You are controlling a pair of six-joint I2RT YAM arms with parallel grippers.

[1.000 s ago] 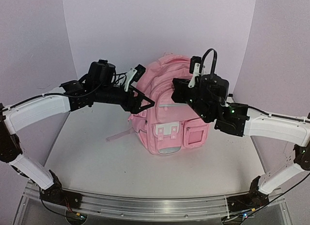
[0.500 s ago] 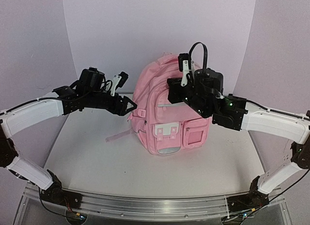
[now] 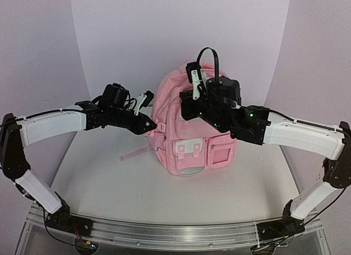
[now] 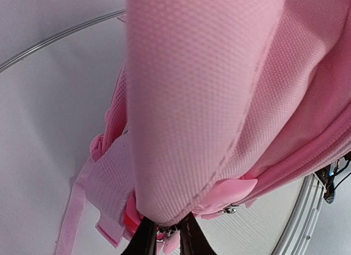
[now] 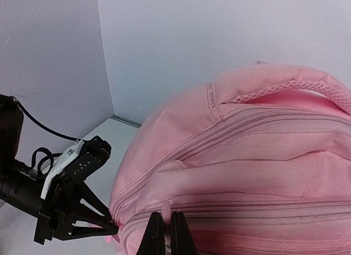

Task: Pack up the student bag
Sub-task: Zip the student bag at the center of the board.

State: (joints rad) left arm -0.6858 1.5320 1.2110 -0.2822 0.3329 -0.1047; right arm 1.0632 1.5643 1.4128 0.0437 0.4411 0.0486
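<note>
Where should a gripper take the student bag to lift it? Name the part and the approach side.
Take the top handle, coming from above. The student bag stands upright, and the handle arches clear of its top, leaving a gap for a finger; the body is likely too broad to pinch.

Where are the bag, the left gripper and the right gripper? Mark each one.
bag (image 3: 176, 135): top external view, on its pink front panel.
left gripper (image 4: 166, 234): left wrist view, midway between its fingertips.
right gripper (image 5: 166, 233): right wrist view, midway between its fingertips.
</note>
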